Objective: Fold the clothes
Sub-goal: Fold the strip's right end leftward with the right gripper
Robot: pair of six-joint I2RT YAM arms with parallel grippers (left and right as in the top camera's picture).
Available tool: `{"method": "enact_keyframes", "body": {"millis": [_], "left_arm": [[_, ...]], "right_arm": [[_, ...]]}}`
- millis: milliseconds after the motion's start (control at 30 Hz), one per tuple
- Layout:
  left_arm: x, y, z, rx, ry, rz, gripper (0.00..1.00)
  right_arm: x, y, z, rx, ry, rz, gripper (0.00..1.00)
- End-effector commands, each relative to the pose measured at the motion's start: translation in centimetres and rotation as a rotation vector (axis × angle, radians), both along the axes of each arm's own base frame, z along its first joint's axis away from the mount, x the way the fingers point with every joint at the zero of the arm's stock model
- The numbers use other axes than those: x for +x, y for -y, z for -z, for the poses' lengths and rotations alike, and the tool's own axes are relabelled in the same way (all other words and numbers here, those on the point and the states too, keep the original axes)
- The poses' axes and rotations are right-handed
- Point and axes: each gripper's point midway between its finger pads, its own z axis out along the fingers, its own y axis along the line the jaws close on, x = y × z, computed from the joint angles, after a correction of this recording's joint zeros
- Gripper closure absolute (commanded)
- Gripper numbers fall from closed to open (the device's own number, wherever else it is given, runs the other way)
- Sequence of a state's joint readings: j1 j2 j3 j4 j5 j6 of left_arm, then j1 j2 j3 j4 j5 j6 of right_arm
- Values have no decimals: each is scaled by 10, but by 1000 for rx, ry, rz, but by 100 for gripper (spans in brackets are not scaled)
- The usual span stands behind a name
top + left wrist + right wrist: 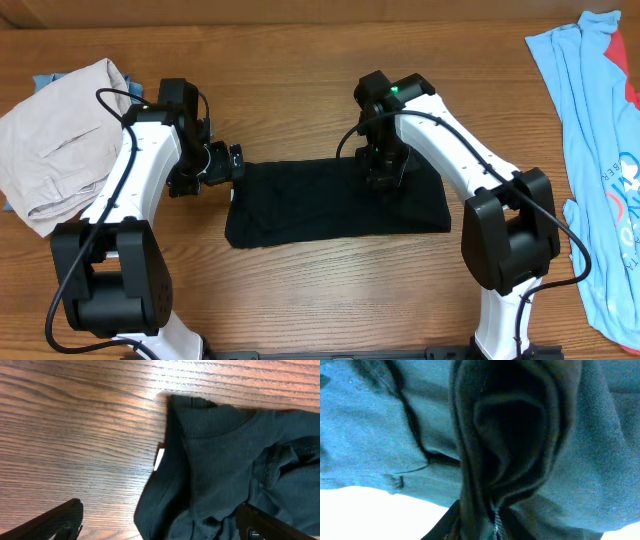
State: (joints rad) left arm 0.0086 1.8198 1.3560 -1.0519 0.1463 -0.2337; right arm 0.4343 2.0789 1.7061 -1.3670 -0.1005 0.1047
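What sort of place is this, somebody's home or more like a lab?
Probably a robotics lab bench, not a home: a left arm and right arm are fixed at a wooden table, with a black shirt, beige trousers and a light-blue tee lying on it.

1. I see the black shirt (335, 205) mid-scene, folded into a flat, roughly rectangular shape with its long side running left to right. Its ribbed collar is at the left end, where a sliver of white label (159, 460) peeks from under the edge. A fold by the far edge is bunched up.
2. The beige trousers (55, 140) lie folded into a flat, roughly rectangular shape at the far left.
3. The light-blue tee (600, 160) lies spread out, printed, along the right edge and partly out of my view.
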Motion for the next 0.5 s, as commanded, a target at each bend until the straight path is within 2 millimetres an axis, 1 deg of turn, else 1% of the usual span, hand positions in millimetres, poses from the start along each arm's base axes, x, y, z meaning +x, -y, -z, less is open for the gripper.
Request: {"method": "enact_keyframes", "body": {"millis": [0,100,267,333,400,467], "left_arm": [[6,1,-3,-15,12,-9,0],[6,1,-3,-15,12,-8,0],[7,0,-3,-12,14,-8,0],[7,0,-3,-11,15,-8,0],[7,0,-3,-10,15,-6,0],[7,0,-3,-11,15,-4,0]], "right_arm": [[-2,-6,-3,32,-5,5,77],[2,-8,-9,44,21,-3,76],[7,-7,-35,61,85,-27,74],[9,0,-46,33,125,-17,75],[14,11,-57,-12,174,33,74],[16,17,-63,-18,195,50,74]]}}
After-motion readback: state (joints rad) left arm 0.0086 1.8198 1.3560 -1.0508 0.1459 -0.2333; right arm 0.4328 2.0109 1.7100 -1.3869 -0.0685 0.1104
